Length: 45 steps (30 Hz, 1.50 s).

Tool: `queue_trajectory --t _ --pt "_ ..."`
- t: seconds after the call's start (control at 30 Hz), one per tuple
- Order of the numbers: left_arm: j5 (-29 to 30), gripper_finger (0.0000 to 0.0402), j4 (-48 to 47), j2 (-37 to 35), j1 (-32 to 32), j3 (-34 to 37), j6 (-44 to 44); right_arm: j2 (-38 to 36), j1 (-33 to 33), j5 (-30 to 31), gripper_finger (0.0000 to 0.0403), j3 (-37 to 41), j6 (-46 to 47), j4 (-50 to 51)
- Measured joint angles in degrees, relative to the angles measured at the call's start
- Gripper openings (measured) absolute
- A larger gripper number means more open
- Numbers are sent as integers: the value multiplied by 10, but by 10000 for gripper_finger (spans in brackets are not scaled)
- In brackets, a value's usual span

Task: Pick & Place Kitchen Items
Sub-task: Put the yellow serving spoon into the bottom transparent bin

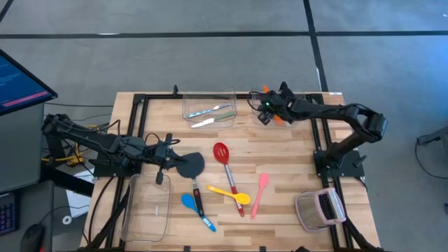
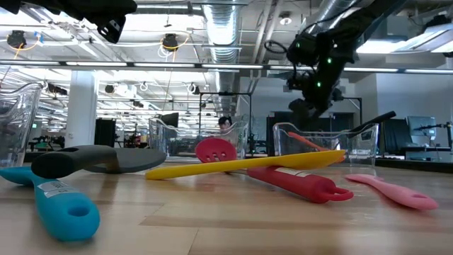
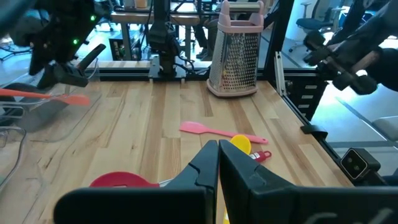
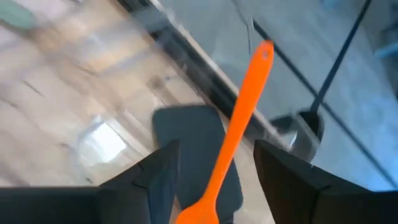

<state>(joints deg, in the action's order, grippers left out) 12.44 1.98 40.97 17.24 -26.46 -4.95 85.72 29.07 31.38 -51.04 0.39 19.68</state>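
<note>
High view: the right gripper (image 1: 269, 108) sits in the upper middle of the frame, over the right one of the two far bins (image 1: 208, 106), with an orange spatula (image 1: 278, 117) showing just beside it. In the right wrist view the fingers (image 4: 152, 180) stand wide apart, and the orange spatula (image 4: 239, 118) runs between them without touching either; a black turner (image 4: 193, 140) lies under it. The low view shows the right gripper (image 2: 311, 88) in the upper right of the frame, above a clear bin (image 2: 325, 138) with the orange spatula (image 2: 308, 142) and a black handle (image 2: 371, 122) inside.

The left gripper (image 1: 170, 164) is at centre left of the high view, its fingers pressed together in the left wrist view (image 3: 217, 168), holding nothing that can be made out. A second black turner (image 1: 190, 165) lies just beside its tip, the handle running down the frame towards the blue spoon (image 1: 190, 203).

Right of that, in the middle of the table (image 1: 280, 147), lie the red slotted spoon (image 1: 222, 152), the yellow spoon (image 1: 231, 194) crossing its handle, and the pink spatula (image 1: 259, 190), all well apart from both grippers. Pale cutlery (image 1: 210, 110) lies in the left far bin. Another clear bin (image 1: 150, 206) sits at lower left, and a grey mesh object (image 1: 320, 208) at lower right.
</note>
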Motion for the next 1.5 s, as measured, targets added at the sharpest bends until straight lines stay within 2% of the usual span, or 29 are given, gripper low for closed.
queue_trajectory --t 0.2,0.4,0.57,0.83,0.97,1.13,1.3,1.5 --pt "0 2 0 0 0 0 0 -49 -55 0 161 -20 -53 0" --pt "0 2 0 0 0 0 0 -119 -127 0 74 -31 -54 14" --pt "-1 2 0 0 0 0 0 -171 -197 0 8 -31 -5 50" --pt "-2 2 0 0 0 0 0 -202 -332 -15 18 -31 122 99" --pt "-2 2 0 0 0 0 0 -187 -404 -21 3 -31 147 97" --pt "-2 2 0 0 0 0 0 -148 -475 -34 8 -30 147 71" --pt "-1 2 0 0 0 0 0 -100 -516 -35 5 -30 147 14" --pt "0 2 0 0 0 0 0 -46 -531 -35 4 -30 147 -55"
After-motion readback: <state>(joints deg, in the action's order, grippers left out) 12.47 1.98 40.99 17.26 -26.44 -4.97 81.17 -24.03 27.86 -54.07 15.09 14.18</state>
